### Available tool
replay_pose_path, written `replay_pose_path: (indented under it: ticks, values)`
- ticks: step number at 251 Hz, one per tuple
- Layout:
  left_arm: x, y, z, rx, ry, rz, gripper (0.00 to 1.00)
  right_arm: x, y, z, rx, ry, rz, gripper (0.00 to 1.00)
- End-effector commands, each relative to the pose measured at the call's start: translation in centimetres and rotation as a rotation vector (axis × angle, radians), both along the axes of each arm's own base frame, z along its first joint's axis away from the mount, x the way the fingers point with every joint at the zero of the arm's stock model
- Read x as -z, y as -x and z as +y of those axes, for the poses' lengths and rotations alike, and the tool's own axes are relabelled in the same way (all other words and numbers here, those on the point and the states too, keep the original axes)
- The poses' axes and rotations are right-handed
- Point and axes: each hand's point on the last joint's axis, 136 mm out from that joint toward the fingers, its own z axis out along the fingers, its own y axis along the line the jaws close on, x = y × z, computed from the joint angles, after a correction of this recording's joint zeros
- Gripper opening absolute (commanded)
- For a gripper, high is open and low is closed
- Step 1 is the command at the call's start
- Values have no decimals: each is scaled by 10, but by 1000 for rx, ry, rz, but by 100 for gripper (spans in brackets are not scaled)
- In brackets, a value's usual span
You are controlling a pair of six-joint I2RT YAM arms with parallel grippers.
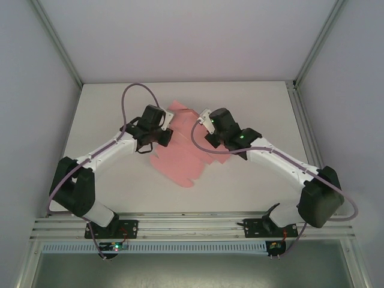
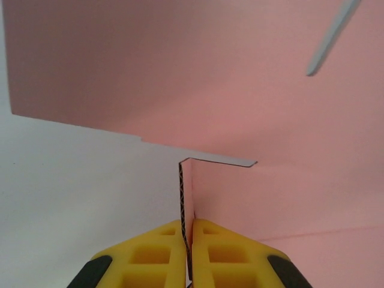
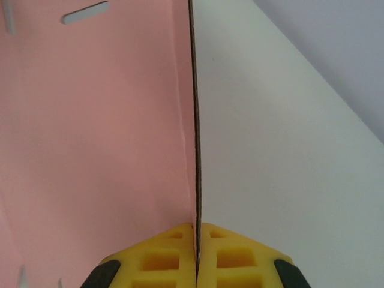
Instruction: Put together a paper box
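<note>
The paper box (image 1: 183,159) is a flat pink die-cut card sheet lying mid-table between the two arms. My left gripper (image 1: 157,139) sits at its left side and is shut on an upturned flap (image 2: 187,198), whose corrugated edge stands between the yellow pads (image 2: 156,252). My right gripper (image 1: 211,139) is at the sheet's right side, shut on a raised edge panel (image 3: 194,120) that runs straight up from its pads (image 3: 240,255). The pink sheet (image 2: 270,90) spreads beyond the left jaws; its inner face (image 3: 90,132) lies left of the right jaws.
The white table (image 1: 258,108) is walled by grey panels and aluminium posts (image 1: 57,42) on both sides and the back. A metal rail (image 1: 192,225) runs along the near edge by the arm bases. Slots (image 3: 86,12) are cut in the sheet.
</note>
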Motion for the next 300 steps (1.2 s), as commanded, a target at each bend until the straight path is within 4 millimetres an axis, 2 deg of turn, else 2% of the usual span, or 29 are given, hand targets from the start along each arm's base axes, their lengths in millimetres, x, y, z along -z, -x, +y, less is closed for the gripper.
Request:
replay_pose_path:
  ticks: [1,21,59,82,98,124,151,173,205,236,259,284,293,300]
  values:
    - [-39,2,-53,142,113,-92,10,-8,9,49,-70,-116,-9,0]
    - [-44,3,-60,167,146,-90,10,-4,14,56,-99,-116,-5,0]
    - [-45,2,-60,151,161,-102,12,-2,17,52,-134,-113,-23,0]
    - [-41,10,-56,182,177,-120,23,-4,26,51,-232,-139,-2,0]
    - [-43,14,-47,180,224,-125,28,-9,42,52,-356,-206,53,0]
    - [-57,20,-29,178,359,-107,40,-31,63,47,-490,-362,85,0]
    - [-61,26,-12,195,394,-124,58,-53,82,41,-597,-467,90,0]
    - [-68,28,-9,211,432,-140,63,-61,95,43,-671,-497,88,0]
    - [-77,42,-19,326,464,-117,65,-66,96,46,-692,-530,110,0]
    - [-77,47,-16,349,424,-133,55,-68,86,40,-650,-535,130,0]
    - [-79,58,-13,391,403,-147,53,-69,80,29,-629,-541,145,0]
    - [-82,73,-8,449,388,-166,57,-74,79,15,-657,-579,173,0]
    - [-89,73,-6,452,407,-188,59,-77,79,12,-668,-606,185,0]
    - [-98,73,-6,463,451,-205,63,-77,86,11,-719,-617,204,0]
